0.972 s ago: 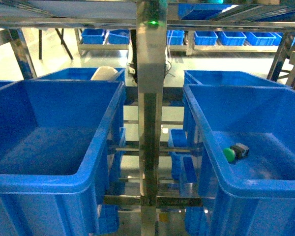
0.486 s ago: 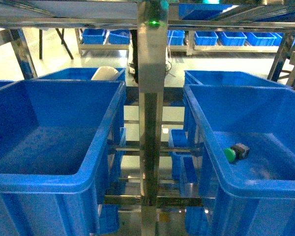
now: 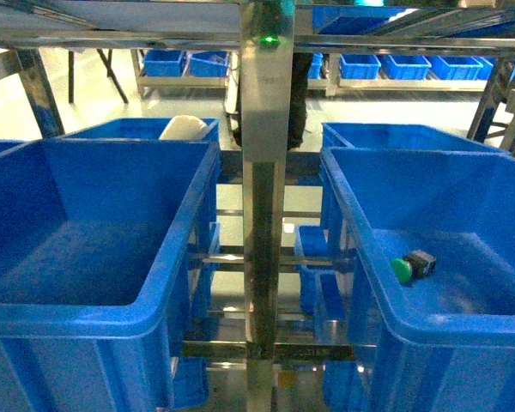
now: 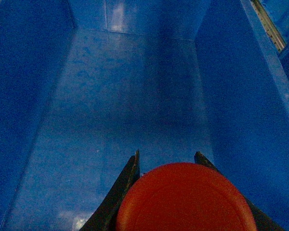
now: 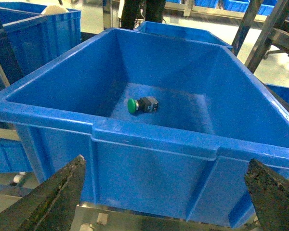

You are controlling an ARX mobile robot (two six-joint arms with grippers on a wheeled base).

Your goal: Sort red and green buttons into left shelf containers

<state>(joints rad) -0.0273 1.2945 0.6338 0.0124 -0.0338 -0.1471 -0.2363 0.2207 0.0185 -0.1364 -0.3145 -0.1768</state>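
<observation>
The red button (image 4: 185,199) fills the bottom of the left wrist view, its round cap held between the dark fingers of my left gripper (image 4: 167,154), which is shut on it over the floor of a deep blue container (image 4: 125,96). In the head view that left container (image 3: 69,318) shows only a sliver of my arm at its left edge. The green button (image 3: 401,269) lies on its side in the right container (image 3: 446,330). My right gripper (image 5: 166,161) hangs open outside that container's near wall (image 5: 154,132), with the green button (image 5: 132,105) inside beyond it.
A steel shelf post (image 3: 262,172) stands between the two containers. More blue bins sit behind, one (image 3: 146,129) holding a white object (image 3: 182,127). Small blue bins (image 3: 403,66) line a far rack. Slanted metal struts (image 5: 269,29) rise at the right.
A sliver of the left arm has appeared at the left edge of the head view, inside the left container. The green button has not moved.
</observation>
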